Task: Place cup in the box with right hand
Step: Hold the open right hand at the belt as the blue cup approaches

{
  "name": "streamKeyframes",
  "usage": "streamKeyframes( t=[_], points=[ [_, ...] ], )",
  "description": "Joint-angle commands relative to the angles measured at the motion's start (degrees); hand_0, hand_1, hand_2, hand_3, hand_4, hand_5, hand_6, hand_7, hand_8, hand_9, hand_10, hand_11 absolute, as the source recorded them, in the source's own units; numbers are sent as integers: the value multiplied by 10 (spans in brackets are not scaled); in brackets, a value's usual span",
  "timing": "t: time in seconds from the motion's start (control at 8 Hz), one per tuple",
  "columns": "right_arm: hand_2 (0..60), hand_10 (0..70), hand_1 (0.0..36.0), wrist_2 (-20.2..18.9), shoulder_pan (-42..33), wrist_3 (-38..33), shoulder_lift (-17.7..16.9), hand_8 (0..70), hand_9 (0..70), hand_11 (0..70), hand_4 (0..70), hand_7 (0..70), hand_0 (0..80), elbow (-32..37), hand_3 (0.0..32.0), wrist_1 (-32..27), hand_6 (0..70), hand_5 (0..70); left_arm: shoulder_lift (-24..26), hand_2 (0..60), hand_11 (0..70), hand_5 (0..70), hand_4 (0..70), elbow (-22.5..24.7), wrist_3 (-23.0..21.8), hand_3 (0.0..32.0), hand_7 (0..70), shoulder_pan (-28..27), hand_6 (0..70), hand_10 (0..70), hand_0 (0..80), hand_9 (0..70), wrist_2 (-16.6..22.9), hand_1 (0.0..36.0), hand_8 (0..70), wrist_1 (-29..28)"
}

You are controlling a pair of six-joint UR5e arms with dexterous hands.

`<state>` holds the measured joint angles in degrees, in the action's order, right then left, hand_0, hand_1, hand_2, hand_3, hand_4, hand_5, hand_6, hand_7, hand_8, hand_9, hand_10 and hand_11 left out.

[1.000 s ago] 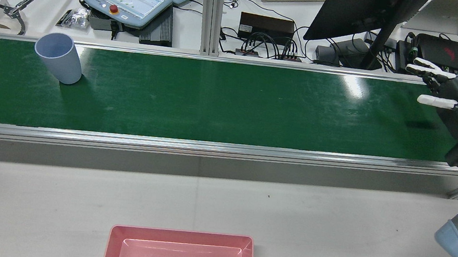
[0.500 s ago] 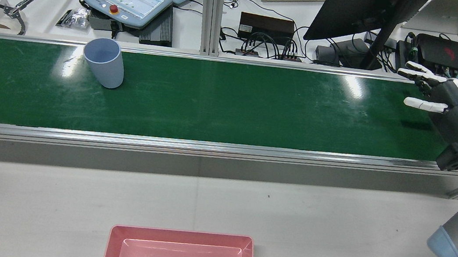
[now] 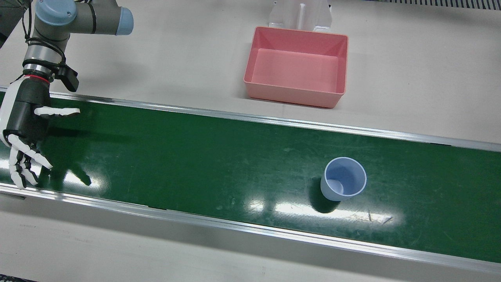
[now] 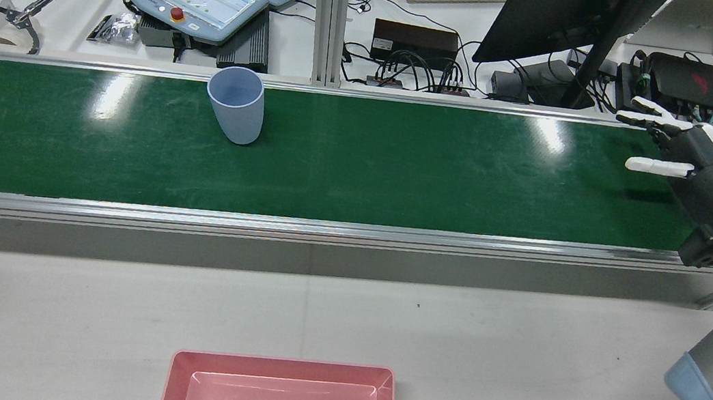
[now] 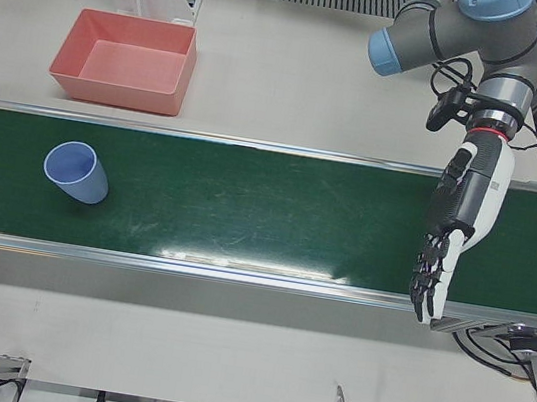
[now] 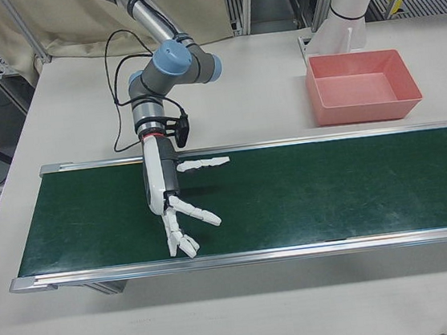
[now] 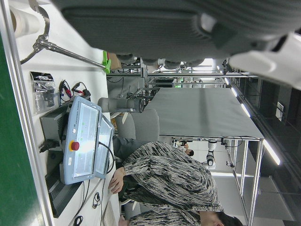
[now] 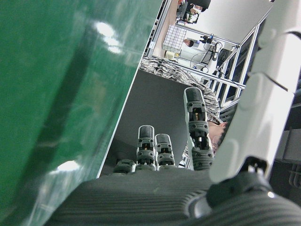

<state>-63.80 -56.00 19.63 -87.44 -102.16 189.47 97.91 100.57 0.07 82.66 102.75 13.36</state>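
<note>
Cup (image 4: 235, 104) upright on belt (image 4: 402, 165), mouth up.

Glossy green belt (image 3: 219, 164), matt plastic cup (image 3: 343, 184), brushed-metal rails (image 3: 274, 122).

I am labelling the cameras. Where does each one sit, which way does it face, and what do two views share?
Front view: above, operators' side, looking down; right hand, cup, box.
Rear view: high behind robot, facing forward; same three.
Left-front view: operators' side, facing robot; left hand, cup, box.
Right-front view: operators' side, facing robot; right hand, box.
Left hand view: on left hand, sideways, toward desk; hand's underside.
Right hand view: on right hand, sideways, along belt; its fingers.
Shared: front and rear views both show cup on belt.
</note>
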Motion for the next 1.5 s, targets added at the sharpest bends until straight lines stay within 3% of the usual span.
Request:
streamKeyframes(
  t=[0.0,0.38,0.5,0.75,0.88,1.12,1.25,1.38],
  points=[
    [42,12,125,-1,-1,32,10,119,213,30,256,206,510,-1,0,6,58,53,0,0,0,0,0,1,0,0,0,0,0,0,0,0,0,0,0,1],
    [154,7,151,3,-4,3,16,117,210,24,219,205,493,3,0,3,57,52,0,0,0,0,0,0,0,0,0,0,0,0,0,0,0,0,0,0],
    [48,19,119,2,-4,-24,16,116,208,40,242,202,502,5,0,1,58,52,0,0,0,0,0,0,0,0,0,0,0,0,0,0,0,0,0,0],
    [118,34,124,1,-4,-36,16,112,203,62,211,201,484,2,0,0,57,50,0,0,0,0,0,0,0,0,0,0,0,0,0,0,0,0,0,0],
    [44,37,101,0,-4,-35,16,111,203,66,230,201,487,2,0,0,57,49,0,0,0,0,0,0,0,0,0,0,0,0,0,0,0,0,0,0],
    [82,31,118,-2,-2,-28,16,115,208,58,240,207,491,0,0,4,59,50,0,0,0,0,0,0,0,0,0,0,0,0,0,0,0,0,0,0],
    [46,31,112,-2,-1,-21,16,115,208,58,252,206,497,-1,0,5,59,50,0,0,0,0,0,0,0,0,0,0,0,0,0,0,0,0,0,0],
    [157,29,140,-3,0,-7,14,116,209,55,218,207,485,0,0,5,59,51,0,0,0,0,0,0,-1,0,0,0,0,0,0,0,0,0,0,0]
  ],
)
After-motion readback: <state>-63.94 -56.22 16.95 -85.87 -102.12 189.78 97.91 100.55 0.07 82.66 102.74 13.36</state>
